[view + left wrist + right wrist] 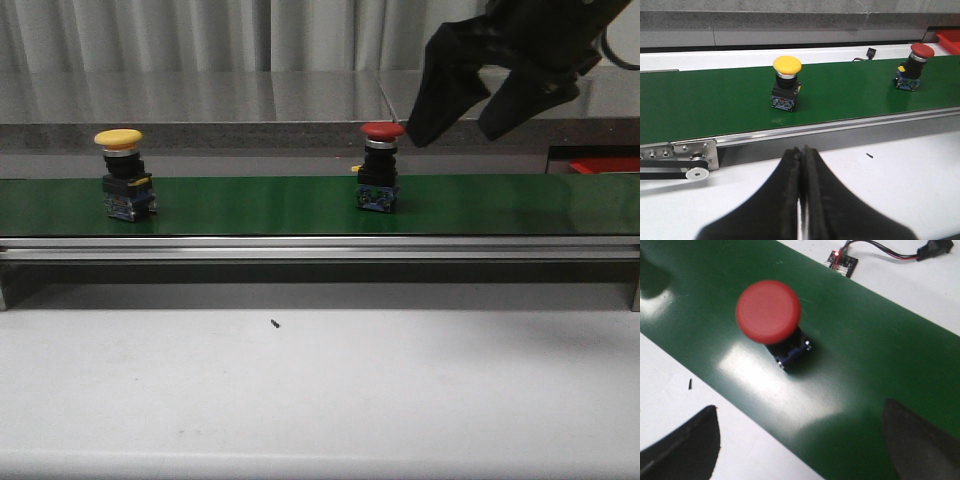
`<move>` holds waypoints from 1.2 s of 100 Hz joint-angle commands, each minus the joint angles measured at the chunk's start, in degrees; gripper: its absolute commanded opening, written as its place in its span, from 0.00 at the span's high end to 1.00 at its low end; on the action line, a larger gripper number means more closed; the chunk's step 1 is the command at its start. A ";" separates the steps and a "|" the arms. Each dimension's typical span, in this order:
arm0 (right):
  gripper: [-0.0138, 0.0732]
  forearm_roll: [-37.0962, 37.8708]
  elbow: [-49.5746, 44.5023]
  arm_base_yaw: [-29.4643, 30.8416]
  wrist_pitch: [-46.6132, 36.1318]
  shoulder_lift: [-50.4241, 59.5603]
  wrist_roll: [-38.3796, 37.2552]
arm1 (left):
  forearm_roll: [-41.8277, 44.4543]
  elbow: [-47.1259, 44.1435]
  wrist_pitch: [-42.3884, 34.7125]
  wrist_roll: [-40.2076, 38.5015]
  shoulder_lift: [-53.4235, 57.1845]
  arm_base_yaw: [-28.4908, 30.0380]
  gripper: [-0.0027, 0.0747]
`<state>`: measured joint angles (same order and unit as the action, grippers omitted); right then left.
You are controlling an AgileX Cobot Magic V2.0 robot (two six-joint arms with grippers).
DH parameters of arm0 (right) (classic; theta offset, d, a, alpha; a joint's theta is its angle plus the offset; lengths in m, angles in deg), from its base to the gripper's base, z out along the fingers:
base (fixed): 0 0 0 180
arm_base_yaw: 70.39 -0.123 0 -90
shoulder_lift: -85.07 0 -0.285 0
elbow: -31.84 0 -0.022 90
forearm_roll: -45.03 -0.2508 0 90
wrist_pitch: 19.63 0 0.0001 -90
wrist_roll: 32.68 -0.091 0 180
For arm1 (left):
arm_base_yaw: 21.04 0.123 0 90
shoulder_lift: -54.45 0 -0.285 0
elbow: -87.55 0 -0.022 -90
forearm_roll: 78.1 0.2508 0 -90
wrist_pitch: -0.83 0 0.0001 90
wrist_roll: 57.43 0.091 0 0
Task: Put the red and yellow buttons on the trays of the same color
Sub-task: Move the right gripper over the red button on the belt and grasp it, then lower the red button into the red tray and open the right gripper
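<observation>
- Red button (381, 166): upright on the green belt (260, 205), right of centre, at 8 o'clock from the right gripper (455, 128)
- Right gripper: above the belt, jaws spread wide, holding nothing
- Yellow button (123, 173): upright at the belt's left end
- Left gripper (801, 165): fingers pressed together, empty, over the white table (320, 390)
- Red tray (605, 165): at 3 o'clock beyond the belt

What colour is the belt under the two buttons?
Dark green; the belt shows best in the right wrist view.
</observation>
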<state>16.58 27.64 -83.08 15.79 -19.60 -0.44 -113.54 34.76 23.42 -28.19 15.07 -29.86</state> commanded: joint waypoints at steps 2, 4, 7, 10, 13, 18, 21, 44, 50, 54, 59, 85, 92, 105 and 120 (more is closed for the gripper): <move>0.10 -0.54 4.82 -1.06 -2.04 -0.48 0.52 | -1.52 1.49 -3.71 -0.18 -0.04 -0.45 0.99; 0.10 -0.54 5.35 -1.27 -2.09 -1.03 0.52 | -1.52 1.49 -3.71 -0.18 -0.04 -0.45 0.99; 0.10 -0.54 6.03 -1.43 -2.14 -1.71 0.52 | -1.52 1.49 -3.71 -0.18 -0.04 -0.45 0.99; 0.10 -0.54 6.72 -1.56 -2.16 -2.54 0.52 | -1.52 1.49 -3.71 -0.18 -0.04 -0.45 0.99; 0.10 -0.54 7.51 -1.62 -2.39 -3.14 0.52 | -1.52 1.49 -3.71 -0.18 -0.04 -0.45 0.99; 0.10 -0.54 8.52 -1.62 -2.94 -4.08 0.52 | -1.52 1.49 -3.71 -0.18 -0.04 -0.45 0.99; 0.11 -0.52 9.02 -1.62 -3.39 -4.65 0.52 | -1.52 1.49 -3.71 -0.18 -0.04 -0.45 0.99; 0.48 -0.31 11.54 -1.62 -2.92 -7.39 0.52 | -1.52 1.49 -3.71 -0.18 -0.04 -0.45 0.99; 0.59 -0.12 11.97 -1.41 -1.98 -7.39 0.52 | -1.52 1.49 -3.71 -0.18 -0.04 -0.45 0.99; 0.62 -0.12 12.28 -1.14 -1.39 -7.17 0.52 | -1.52 1.49 -3.71 -0.18 -0.04 -0.45 0.99; 0.63 -0.08 12.88 -0.57 -0.53 -6.81 0.52 | -1.52 1.49 -3.71 -0.18 -0.04 -0.45 0.99; 0.63 -0.01 18.89 8.89 4.95 -2.24 0.46 | -1.52 1.49 -3.71 -0.18 -0.04 -0.45 0.99; 0.63 -0.01 20.94 13.60 6.40 -1.98 0.41 | -1.52 1.49 -3.71 -0.18 -0.04 -0.45 0.99; 0.63 -0.07 22.72 22.91 7.27 -2.56 -0.33 | -1.52 1.49 -3.71 -0.18 -0.04 -0.45 0.99; 0.63 -0.07 22.72 33.30 5.32 -4.75 -0.33 | -1.52 1.49 -3.71 -0.18 -0.04 -0.45 0.99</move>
<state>17.36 48.34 -55.04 24.33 -25.81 -0.76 -113.54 34.76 23.32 -28.19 15.07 -29.86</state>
